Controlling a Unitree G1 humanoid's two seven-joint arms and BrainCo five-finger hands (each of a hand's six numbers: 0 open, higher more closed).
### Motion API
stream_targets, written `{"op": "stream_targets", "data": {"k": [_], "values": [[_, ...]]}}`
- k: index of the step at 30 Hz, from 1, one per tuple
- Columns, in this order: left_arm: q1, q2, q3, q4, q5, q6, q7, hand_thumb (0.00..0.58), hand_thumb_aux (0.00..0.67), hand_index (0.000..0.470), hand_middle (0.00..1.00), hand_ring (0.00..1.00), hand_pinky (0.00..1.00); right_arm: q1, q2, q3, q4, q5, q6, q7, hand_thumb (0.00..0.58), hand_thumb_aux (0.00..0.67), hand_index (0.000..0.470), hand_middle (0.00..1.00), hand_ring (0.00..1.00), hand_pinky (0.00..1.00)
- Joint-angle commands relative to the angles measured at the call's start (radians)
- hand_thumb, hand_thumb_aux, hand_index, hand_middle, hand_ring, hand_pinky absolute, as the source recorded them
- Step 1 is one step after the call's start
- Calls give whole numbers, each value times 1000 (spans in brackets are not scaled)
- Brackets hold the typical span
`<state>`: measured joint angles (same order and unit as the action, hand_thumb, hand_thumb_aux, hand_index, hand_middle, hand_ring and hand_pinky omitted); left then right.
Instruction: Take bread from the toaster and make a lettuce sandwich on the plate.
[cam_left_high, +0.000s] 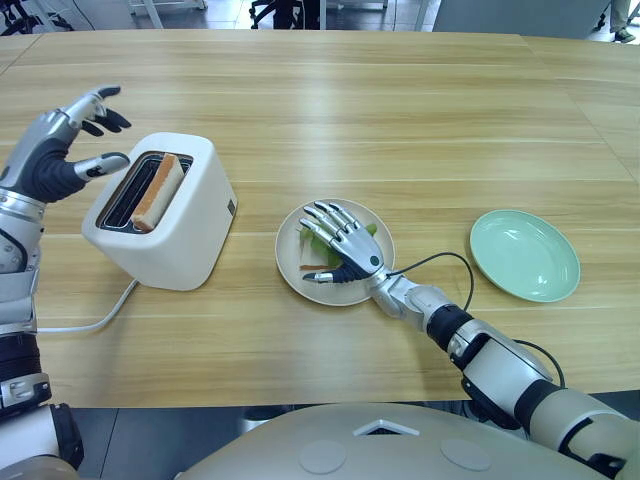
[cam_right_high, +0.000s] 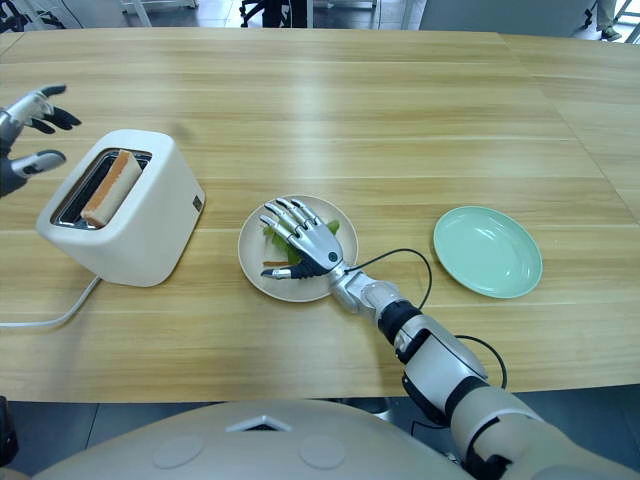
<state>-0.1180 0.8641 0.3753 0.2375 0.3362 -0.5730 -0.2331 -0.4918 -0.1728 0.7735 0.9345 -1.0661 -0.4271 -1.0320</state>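
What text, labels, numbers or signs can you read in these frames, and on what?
Readable text: none.
toaster: small dark mark on its side, too small to read.
beige plate, green plate, table: no print visible.

One toaster (cam_left_high: 185, 235), two bread slices (cam_left_high: 160, 190), two plates (cam_left_high: 287, 255) (cam_left_high: 525, 255)

Bright, even indoor light from overhead. Wooden table (cam_left_high: 420, 110) carries pale sheen across far half, no hard glare. Toaster (cam_left_high: 185, 235) casts short soft shadow at base; top lit, near side slightly darker. Green plate (cam_left_high: 525, 255) shows faint highlight. Right hand (cam_left_high: 340, 245) metal glints lightly.
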Motion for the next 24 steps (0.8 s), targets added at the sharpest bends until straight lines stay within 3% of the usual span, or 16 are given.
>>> {"op": "stream_targets", "data": {"k": [1,19,24], "values": [[36,34,-57,36,87,25,17,0,0,0,341,341,341,29,-25,-16,-41,29,-25,-27,0,0,0,0,0,0],[156,142,-117,14,129,95,5,0,0,0,357,357,357,91,-72,-80,-231,78,-56,-47,0,0,0,0,0,0],[178,152,-124,-13,112,79,-10,49,29,20,361,361,361,94,-77,-95,-237,80,-62,-44,0,0,0,0,0,0]]}}
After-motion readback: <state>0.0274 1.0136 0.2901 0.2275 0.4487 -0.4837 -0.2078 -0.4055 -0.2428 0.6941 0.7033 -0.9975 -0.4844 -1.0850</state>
